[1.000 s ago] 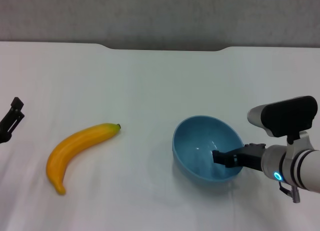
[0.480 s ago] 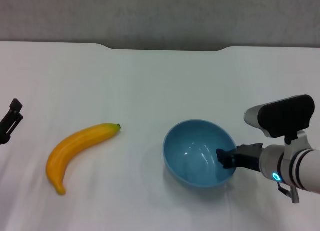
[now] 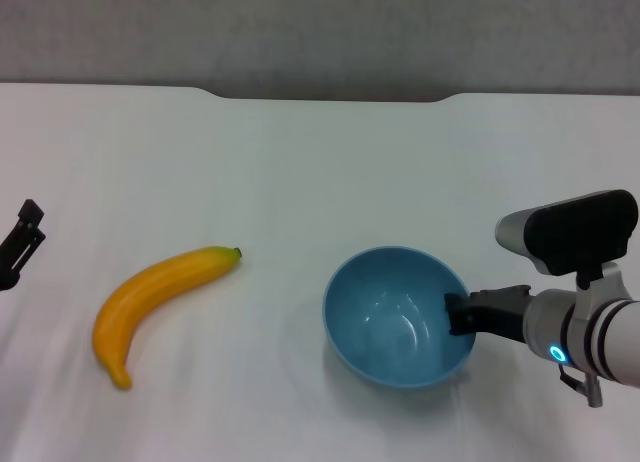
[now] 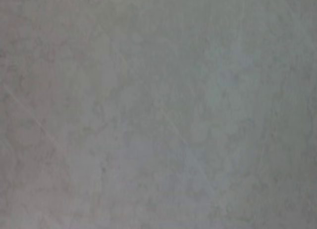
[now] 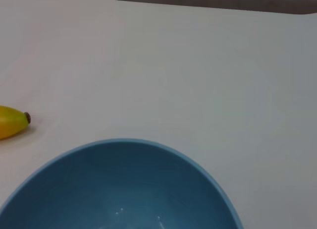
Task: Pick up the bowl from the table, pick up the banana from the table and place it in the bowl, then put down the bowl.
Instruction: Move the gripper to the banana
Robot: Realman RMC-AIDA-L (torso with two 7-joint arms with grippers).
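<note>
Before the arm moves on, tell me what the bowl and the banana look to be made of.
The bowl, at the right pincer, looks like glossy light-blue plastic: small bright highlights sit on its smooth, even-coloured inner wall. The banana looks like a moulded toy, probably plastic or rubber: uniform yellow-orange skin, soft sheen, no blemishes, a small dark tip. Neither material is certain by look alone.

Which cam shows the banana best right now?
Head view: the whole banana lies on the table, apart from the bowl at the right gripper. Right wrist view catches only its dark-tipped end at the frame edge. Left wrist view shows none of it.
</note>
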